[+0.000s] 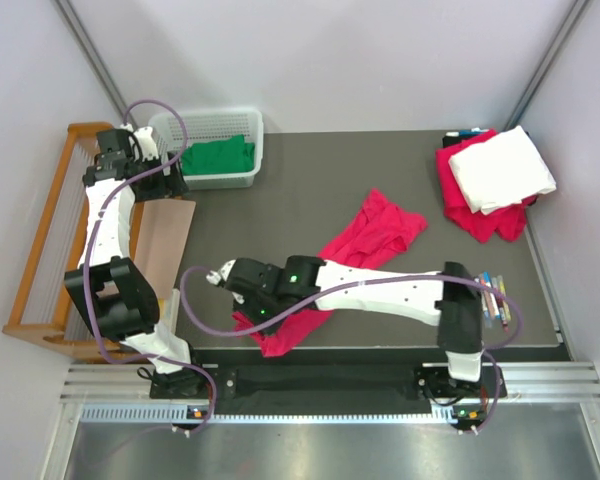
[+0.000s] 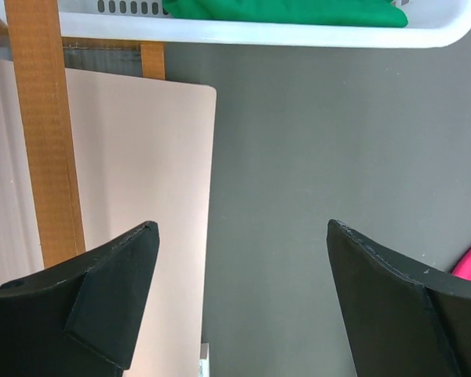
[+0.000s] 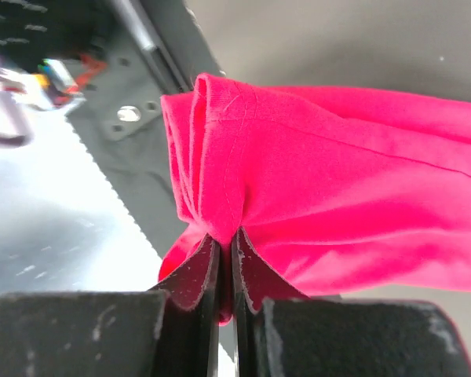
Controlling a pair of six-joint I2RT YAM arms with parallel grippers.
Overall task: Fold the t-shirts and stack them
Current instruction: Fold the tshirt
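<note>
Far left, a wooden rack (image 1: 40, 250) stands off the worktop (image 1: 320, 170). Left claw (image 2: 239, 298) hovers above a pale board (image 2: 133, 196) and bare mat, fingers spread wide, holding nothing. Just beyond it, the white lattice basket (image 1: 220, 113) holds the green t-shirt (image 1: 218, 158), folded into a rough rectangle. Centre: the crimson t-shirt (image 1: 380, 235) sprawls crumpled from mid-worktop to the near edge, the right arm lying across it. Right claw (image 3: 226, 239) is pressed together on a gathered fold of that shirt at its near-left end, several layers caught in the pinch. Right of the arm, small coloured pens (image 1: 495, 295) lie near the edge. Far right corner: the white t-shirt (image 1: 500, 170) rests folded on a red cloth (image 1: 470, 215) that sticks out beneath it. Risks, as judged: the grip is on a bunched ridge, not a hem or corner, so a lift would likely raise a wad that won't spread flat. The bite looks shallow, and cloth could slip out under the shirt's own weight. The pinch sits at the worktop's lip, so a pull nearward could drag the shirt off. The forearm over the cloth could snag it.
</note>
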